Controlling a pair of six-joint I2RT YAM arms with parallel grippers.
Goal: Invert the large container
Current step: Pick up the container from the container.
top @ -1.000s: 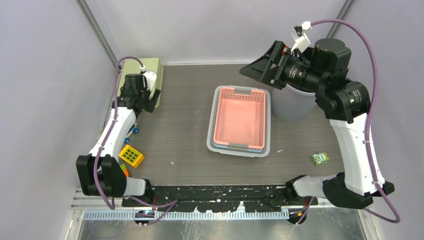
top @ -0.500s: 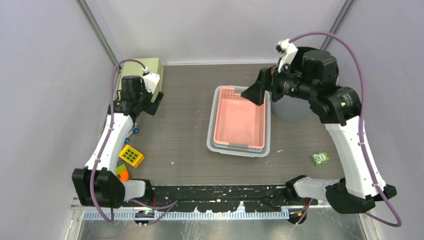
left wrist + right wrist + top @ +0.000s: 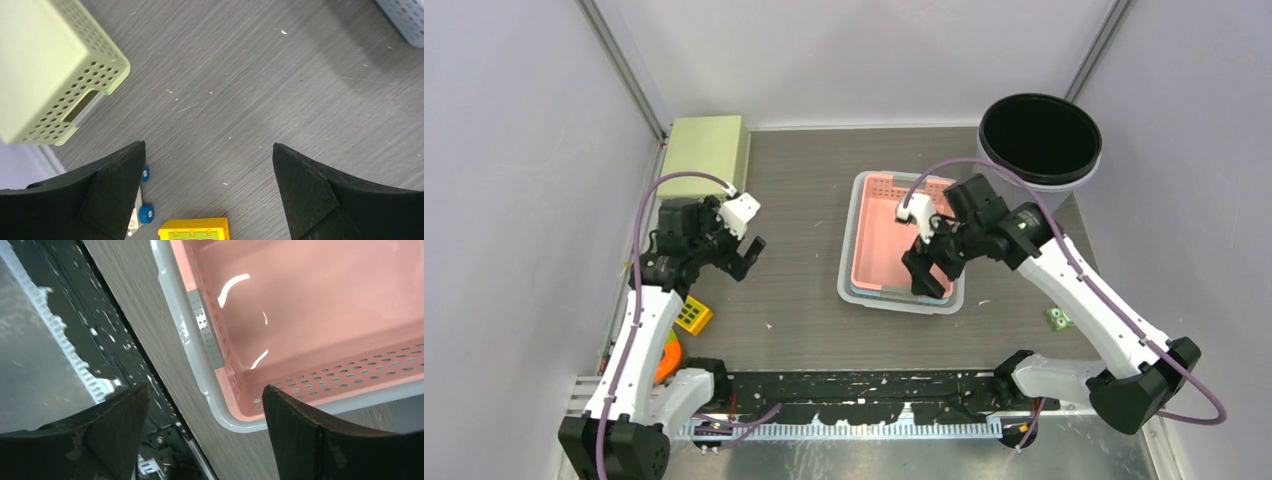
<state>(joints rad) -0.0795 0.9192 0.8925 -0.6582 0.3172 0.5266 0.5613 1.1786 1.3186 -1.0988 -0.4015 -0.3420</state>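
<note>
Approach: my right claw [image 3: 927, 277] hangs wide open above the large container [image 3: 848, 265] at its six-o'clock rim; left claw [image 3: 742, 258] wide, empty. Next I should straddle that rim and close.

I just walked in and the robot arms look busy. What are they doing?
The right pincer is open just above the near edge of the pink tub, which sits upright inside a white tub on the table. It grips nothing yet. The left pincer hangs open over the table near a yellow toy, holding nothing.
</note>
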